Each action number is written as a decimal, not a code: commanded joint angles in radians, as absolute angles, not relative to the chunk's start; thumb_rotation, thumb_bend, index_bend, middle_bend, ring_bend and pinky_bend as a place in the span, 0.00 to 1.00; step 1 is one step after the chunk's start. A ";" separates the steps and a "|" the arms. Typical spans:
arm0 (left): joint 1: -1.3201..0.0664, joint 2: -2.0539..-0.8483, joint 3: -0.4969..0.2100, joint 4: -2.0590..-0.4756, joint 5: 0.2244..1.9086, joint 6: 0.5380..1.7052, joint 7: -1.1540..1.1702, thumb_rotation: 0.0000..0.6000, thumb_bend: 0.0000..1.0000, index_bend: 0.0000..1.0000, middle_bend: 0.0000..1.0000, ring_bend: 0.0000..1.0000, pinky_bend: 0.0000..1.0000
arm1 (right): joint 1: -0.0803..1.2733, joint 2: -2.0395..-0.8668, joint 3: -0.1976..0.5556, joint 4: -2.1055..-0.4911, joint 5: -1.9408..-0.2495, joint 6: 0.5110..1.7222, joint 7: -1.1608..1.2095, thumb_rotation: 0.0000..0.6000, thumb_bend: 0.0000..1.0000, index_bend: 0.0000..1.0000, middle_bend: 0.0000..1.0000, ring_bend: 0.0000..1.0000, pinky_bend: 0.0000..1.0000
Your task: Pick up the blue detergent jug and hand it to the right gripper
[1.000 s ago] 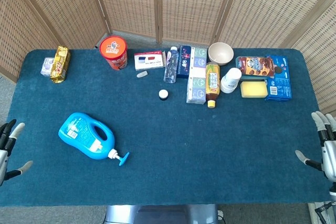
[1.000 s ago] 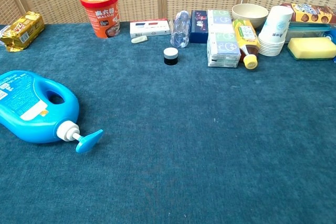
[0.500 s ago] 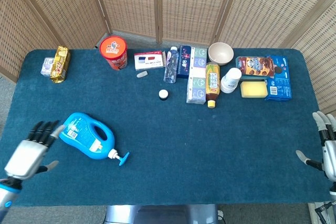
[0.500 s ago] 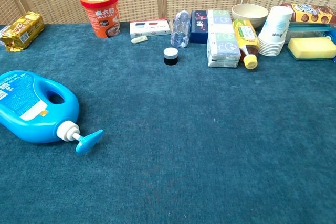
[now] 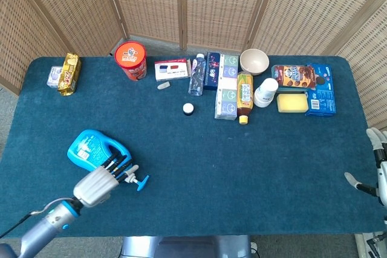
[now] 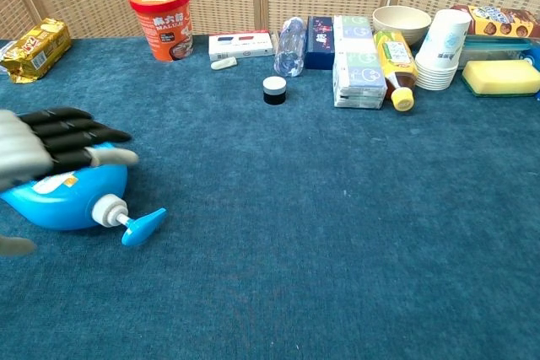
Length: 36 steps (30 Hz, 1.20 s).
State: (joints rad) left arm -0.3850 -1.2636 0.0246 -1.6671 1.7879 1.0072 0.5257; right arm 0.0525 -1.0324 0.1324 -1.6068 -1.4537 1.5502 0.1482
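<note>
The blue detergent jug [image 5: 92,149] [image 6: 72,196] lies on its side at the table's front left, its white and blue pump nozzle [image 5: 140,181] [image 6: 135,223] pointing right. My left hand [image 5: 100,182] [image 6: 46,147] hovers over the jug's handle end with its fingers stretched out flat and apart, holding nothing; contact with the jug cannot be told. My right hand [image 5: 376,170] sits at the table's right edge in the head view, fingers spread and empty. It does not show in the chest view.
Along the far side stand a red noodle cup [image 5: 131,60], a clear bottle [image 5: 197,75], boxes [image 5: 226,84], a tea bottle [image 5: 244,95], a bowl [image 5: 254,61], paper cups [image 5: 265,92], a yellow sponge [image 5: 292,102] and snack packs [image 5: 68,73]. A small black-and-white cap [image 5: 188,109] lies mid-table.
My left hand has swung in from the table's left edge to above the jug, now covering its handle end. The jug and the right hand have stayed put.
</note>
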 commanded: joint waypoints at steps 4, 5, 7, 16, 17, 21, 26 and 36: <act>-0.435 -1.383 -0.023 -1.703 1.636 0.882 0.782 1.00 0.00 0.00 0.00 0.00 0.00 | 0.051 -1.023 0.137 -1.602 -1.446 1.544 0.179 1.00 0.00 0.00 0.00 0.00 0.00; -0.437 -1.394 -0.028 -1.703 1.616 0.877 0.803 1.00 0.00 0.00 0.00 0.00 0.00 | 0.051 -1.023 0.136 -1.601 -1.446 1.542 0.181 1.00 0.00 0.00 0.00 0.00 0.00; -0.443 -1.414 -0.034 -1.703 1.585 0.869 0.831 1.00 0.00 0.00 0.00 0.00 0.00 | 0.051 -1.023 0.137 -1.600 -1.445 1.540 0.184 1.00 0.00 0.00 0.00 0.00 0.00; -0.482 -1.493 -0.044 -1.704 1.473 0.862 0.995 1.00 0.00 0.14 0.05 0.01 0.23 | 0.049 -1.020 0.140 -1.598 -1.446 1.543 0.200 1.00 0.00 0.00 0.00 0.00 0.00; -0.484 -1.495 -0.042 -1.704 1.465 0.865 1.006 1.00 0.00 0.16 0.07 0.03 0.28 | 0.049 -1.020 0.140 -1.598 -1.447 1.543 0.200 1.00 0.00 0.00 0.00 0.00 0.00; -0.493 -1.508 -0.032 -1.697 1.436 0.879 1.051 1.00 0.03 0.27 0.19 0.12 0.33 | 0.048 -1.020 0.139 -1.600 -1.451 1.546 0.201 1.00 0.00 0.00 0.00 0.00 0.00; -0.507 -1.524 -0.020 -1.677 1.433 0.903 1.063 1.00 0.14 0.42 0.35 0.25 0.42 | 0.047 -1.020 0.138 -1.600 -1.456 1.550 0.202 1.00 0.00 0.00 0.00 0.00 0.00; -0.521 -1.538 0.012 -1.637 1.462 0.950 1.076 1.00 0.43 0.62 0.54 0.43 0.59 | 0.045 -1.021 0.136 -1.604 -1.462 1.555 0.194 1.00 0.00 0.00 0.00 0.00 0.00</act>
